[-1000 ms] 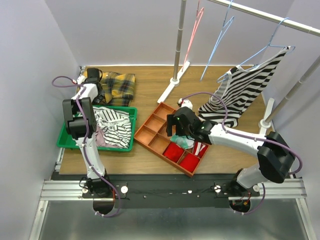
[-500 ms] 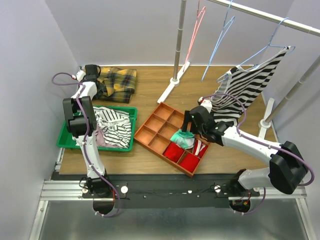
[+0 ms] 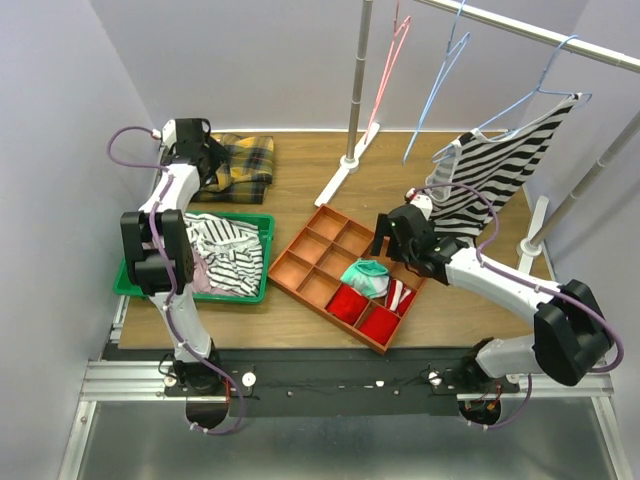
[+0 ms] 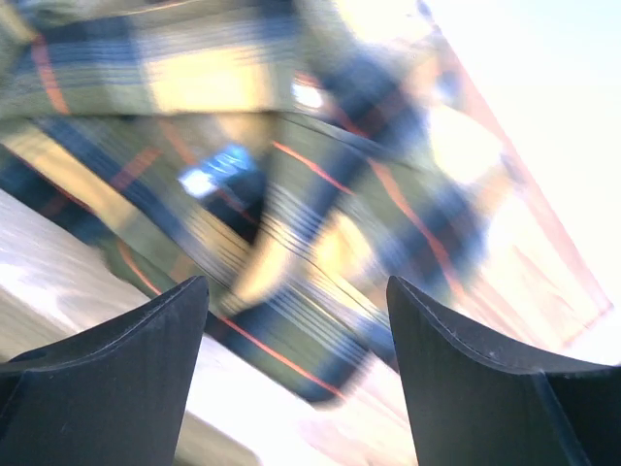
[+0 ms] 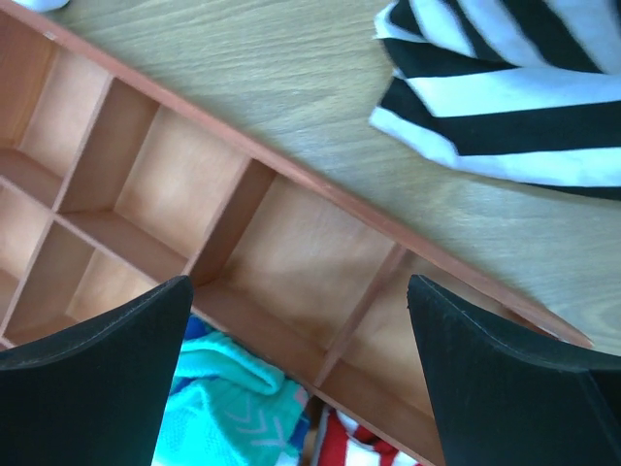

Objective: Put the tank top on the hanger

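Note:
The zebra-striped tank top (image 3: 495, 175) hangs from the pale lavender-blue hanger (image 3: 520, 108) on the rack at the right, and its lower edge droops to the table. A corner of the tank top (image 5: 505, 87) shows at the top right of the right wrist view. My right gripper (image 3: 395, 237) hovers open over the orange tray, just left of the top, holding nothing (image 5: 298, 283). At the far left, my left gripper (image 3: 210, 160) stands open and empty above the yellow plaid shirt (image 4: 291, 146), its fingers wide apart (image 4: 296, 286).
The orange divided tray (image 3: 300, 262) holds a teal sock (image 3: 365, 275) and red items (image 3: 365, 312). A green bin (image 3: 135, 285) with a striped cloth (image 3: 220, 250) sits at the left. A pink hanger (image 3: 385, 70) and a sky-blue hanger (image 3: 440, 70) hang beside the rack post (image 3: 358, 90).
My left gripper has opened and shifted a little back over the plaid shirt. My right gripper has moved away from the teal sock, which stays in the tray, and swung right toward the tank top.

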You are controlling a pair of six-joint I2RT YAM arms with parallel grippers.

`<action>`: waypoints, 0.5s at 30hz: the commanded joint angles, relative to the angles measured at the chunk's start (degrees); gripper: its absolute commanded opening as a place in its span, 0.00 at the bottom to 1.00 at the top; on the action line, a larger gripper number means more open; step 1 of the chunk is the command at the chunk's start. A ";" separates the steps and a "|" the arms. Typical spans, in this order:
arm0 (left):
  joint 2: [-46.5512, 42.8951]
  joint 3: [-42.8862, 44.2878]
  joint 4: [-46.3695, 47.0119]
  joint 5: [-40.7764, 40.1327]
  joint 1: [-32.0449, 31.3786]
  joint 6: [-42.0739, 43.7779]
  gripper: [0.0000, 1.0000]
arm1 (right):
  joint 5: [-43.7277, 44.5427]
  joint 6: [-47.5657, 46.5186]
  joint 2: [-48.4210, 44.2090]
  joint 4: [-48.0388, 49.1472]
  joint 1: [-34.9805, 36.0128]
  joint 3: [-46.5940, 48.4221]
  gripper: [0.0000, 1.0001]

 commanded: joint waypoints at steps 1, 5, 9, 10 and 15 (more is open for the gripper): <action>-8.14 -4.47 0.87 -1.26 -4.34 0.95 0.83 | -4.92 -1.73 1.58 2.45 -0.19 1.99 1.00; -12.28 -9.21 0.60 -3.73 -9.17 0.41 0.79 | -7.74 -2.88 2.55 3.51 -0.01 2.17 0.99; -14.30 -11.32 -1.42 -5.93 -15.77 3.57 0.65 | -5.11 -2.79 4.04 3.16 -0.01 1.99 0.99; -14.65 -12.03 -1.60 -6.28 -17.00 3.75 0.63 | -4.23 -2.88 4.31 2.90 -0.10 2.25 0.99; -16.50 -15.81 -2.12 -7.42 -25.70 6.65 0.47 | 0.43 -1.56 2.91 2.28 -0.19 0.94 0.99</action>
